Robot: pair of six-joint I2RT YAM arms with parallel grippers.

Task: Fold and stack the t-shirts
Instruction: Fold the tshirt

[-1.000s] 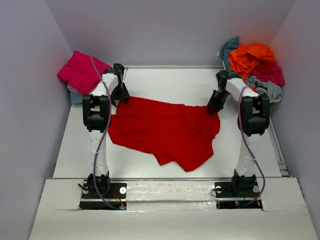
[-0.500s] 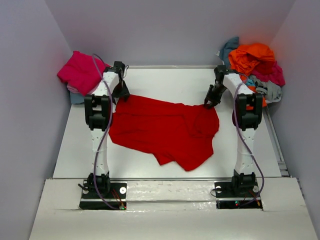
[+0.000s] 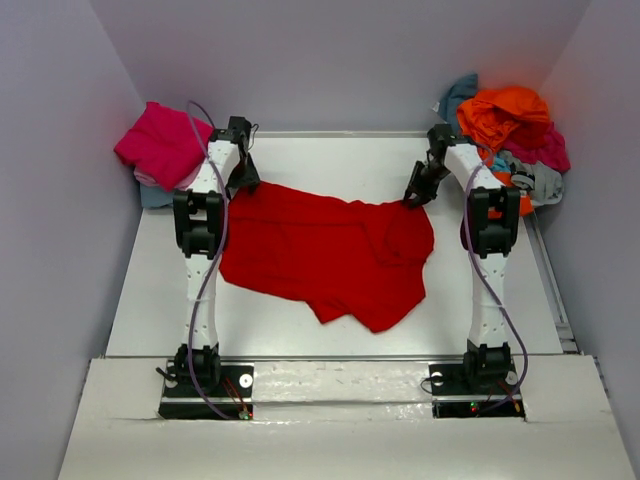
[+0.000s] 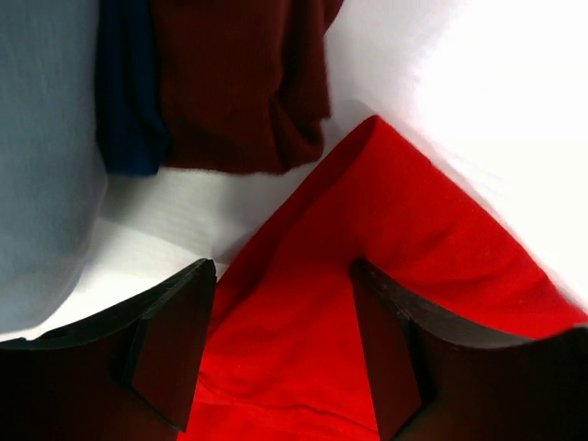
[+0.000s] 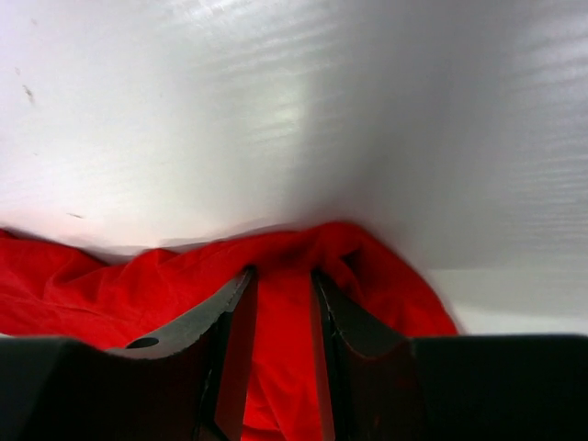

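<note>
**Red shirt, far corners**

Red shirt [image 3: 325,255] lies rumpled mid-worktop [image 3: 150,290]. Right jaws are apart, straddling its far right edge. Left jaws are apart, straddling the far left corner. Cloth looks light and limp and bunches easily. Best pinched at corners or hems, then pulled taut.
</note>
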